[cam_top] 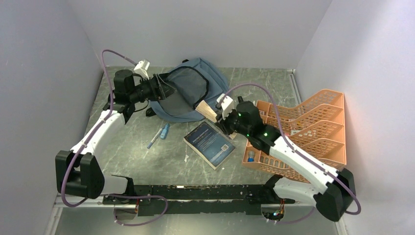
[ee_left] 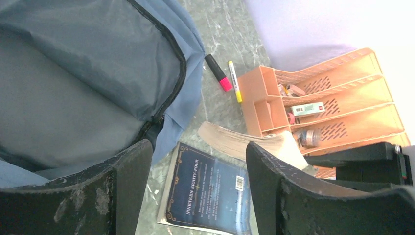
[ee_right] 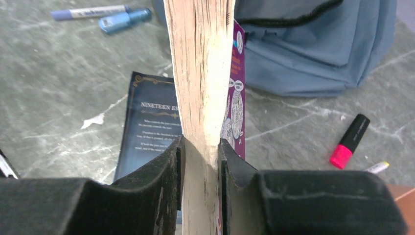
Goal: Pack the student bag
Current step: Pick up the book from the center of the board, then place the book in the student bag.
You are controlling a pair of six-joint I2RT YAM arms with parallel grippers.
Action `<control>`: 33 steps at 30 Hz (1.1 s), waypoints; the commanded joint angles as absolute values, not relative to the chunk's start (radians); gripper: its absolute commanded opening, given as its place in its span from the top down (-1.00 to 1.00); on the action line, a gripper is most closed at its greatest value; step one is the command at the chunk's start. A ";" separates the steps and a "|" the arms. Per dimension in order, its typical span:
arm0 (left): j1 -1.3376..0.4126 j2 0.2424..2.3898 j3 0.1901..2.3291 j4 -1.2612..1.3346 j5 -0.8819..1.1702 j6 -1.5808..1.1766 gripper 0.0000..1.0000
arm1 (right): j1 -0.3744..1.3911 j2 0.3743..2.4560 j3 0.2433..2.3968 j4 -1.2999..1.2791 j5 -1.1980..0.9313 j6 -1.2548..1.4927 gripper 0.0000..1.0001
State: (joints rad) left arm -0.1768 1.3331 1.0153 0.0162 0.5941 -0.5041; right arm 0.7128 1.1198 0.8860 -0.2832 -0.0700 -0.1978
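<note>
The student bag [cam_top: 195,85] [ee_left: 73,73] [ee_right: 313,44] lies at the back of the table, its main zip undone and its grey lining showing. My left gripper [cam_top: 166,90] [ee_left: 195,191] hovers at the left rim of that opening, jaws open with nothing between them. My right gripper [cam_top: 222,117] [ee_right: 199,156] is shut on a thick paperback [cam_top: 206,110] [ee_left: 244,139] [ee_right: 200,63] with yellowed pages and a purple cover. It holds the book on edge just right of the bag's near corner. A dark blue book [cam_top: 211,143] [ee_left: 210,191] [ee_right: 151,122] lies flat on the table below.
An orange mesh tray organiser [cam_top: 318,122] [ee_left: 342,98] with small items stands at the right. A pink highlighter [ee_left: 219,73] [ee_right: 348,142] and a yellow pen [ee_left: 235,81] lie between it and the bag. Two blue pens [cam_top: 159,134] [ee_right: 93,12] lie left of the dark book.
</note>
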 commanded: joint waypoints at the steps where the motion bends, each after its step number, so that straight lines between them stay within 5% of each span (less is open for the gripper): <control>1: -0.176 1.323 1.012 -0.041 0.662 -0.625 -0.50 | 0.718 0.986 0.775 -0.045 -0.136 -0.173 1.00; 19: -0.319 1.215 0.793 -0.287 0.485 -0.977 -0.73 | 0.887 1.069 0.506 0.339 -0.066 -0.487 1.00; 33: -0.352 1.252 0.623 -0.099 0.583 -1.208 -0.77 | 0.996 1.155 0.475 0.464 -0.015 -0.498 1.00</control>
